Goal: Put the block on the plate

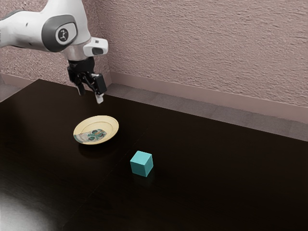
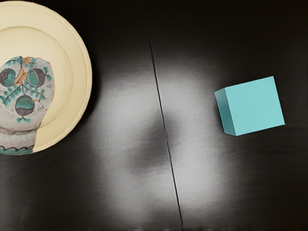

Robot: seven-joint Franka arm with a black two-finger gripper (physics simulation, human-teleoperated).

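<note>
My gripper [image 1: 90, 95] hangs above the table at the exterior view's upper left, open, its two fingertips apart with nothing between them. The cream plate [image 1: 109, 126], painted with a green and grey pattern, lies on the table below it. A turquoise block [image 1: 142, 163] rests on the bare tabletop, apart from the plate, a little below the exterior view's middle. From my hand, the block [image 2: 255, 106] and part of the plate [image 2: 65, 82] are seen with a stretch of table between them.
The dark, glossy table [image 1: 216, 178] has a thin seam running between plate and block, seen also on the tabletop [image 2: 125, 192] from my hand. Beyond the table's far edge stands a rough pinkish wall [image 1: 207, 43].
</note>
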